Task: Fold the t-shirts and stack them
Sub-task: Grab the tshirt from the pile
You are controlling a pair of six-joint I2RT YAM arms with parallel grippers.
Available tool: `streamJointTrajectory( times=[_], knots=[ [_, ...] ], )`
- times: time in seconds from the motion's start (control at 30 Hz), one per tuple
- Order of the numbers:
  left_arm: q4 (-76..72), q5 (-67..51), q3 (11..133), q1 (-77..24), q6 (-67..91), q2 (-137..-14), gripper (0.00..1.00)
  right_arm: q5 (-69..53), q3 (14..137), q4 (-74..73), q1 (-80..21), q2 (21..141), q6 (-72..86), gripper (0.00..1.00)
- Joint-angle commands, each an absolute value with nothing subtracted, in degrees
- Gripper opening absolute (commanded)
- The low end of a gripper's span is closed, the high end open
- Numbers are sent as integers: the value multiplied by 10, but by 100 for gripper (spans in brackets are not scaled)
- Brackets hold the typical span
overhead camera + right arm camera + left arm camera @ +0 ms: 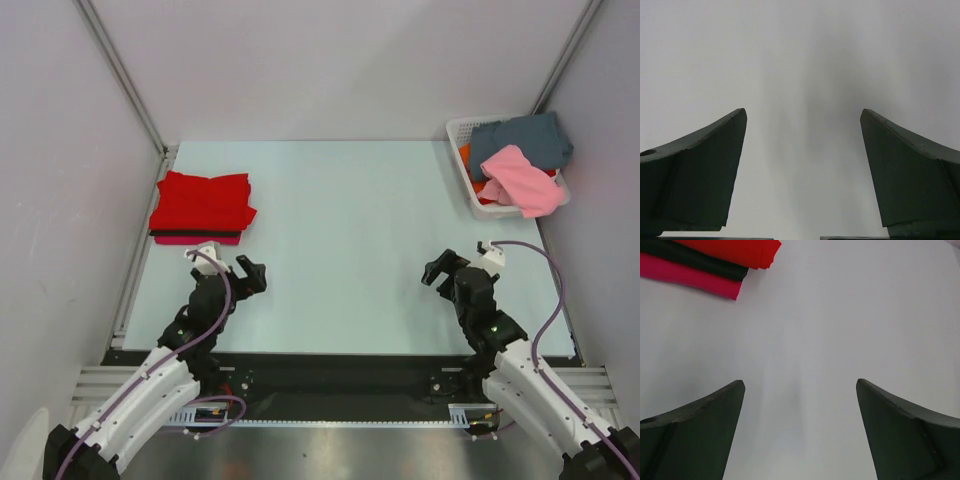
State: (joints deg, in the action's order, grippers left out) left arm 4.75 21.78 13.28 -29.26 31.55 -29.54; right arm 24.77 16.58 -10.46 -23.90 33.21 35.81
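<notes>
Light bright, even, diffuse, from overhead. Top view sharp; shadows on desk (340, 220) faint, soft. Wrist views: desk washed pale, low contrast; left gripper fingers (695, 435) and right gripper fingers (695, 175) dark, soft-focused. Grey shading band mid-frame, right wrist view.

Approx 3 folded tees (202, 203), min 3 loose tees (520, 160), 1 basket (457, 130), 2 arms (195, 320)

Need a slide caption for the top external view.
Open left gripper and right gripper over the table; folded shirts stacked far left, unfolded shirts in the basket far right.
</notes>
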Motion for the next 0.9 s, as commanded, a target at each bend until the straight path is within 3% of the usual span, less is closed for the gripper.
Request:
streamJointTrajectory(
  times=[0.0, 0.23, 0.47, 0.67, 0.87],
  knots=[
    [18, 225, 133, -296, 331, -288, 99, 277, 177, -97, -243, 340, 366, 100],
    [26, 229, 133, -296, 335, -280, 98, 244, 184, -82, -237, 361, 409, 100],
    [24, 214, 135, -296, 329, -285, 95, 213, 250, -39, -211, 386, 339, 98],
    [39, 229, 131, -296, 328, -258, 95, 136, 454, -119, -49, 546, 389, 91],
    [48, 234, 129, -296, 335, -248, 96, 141, 604, -149, 57, 656, 407, 81]
  ],
)
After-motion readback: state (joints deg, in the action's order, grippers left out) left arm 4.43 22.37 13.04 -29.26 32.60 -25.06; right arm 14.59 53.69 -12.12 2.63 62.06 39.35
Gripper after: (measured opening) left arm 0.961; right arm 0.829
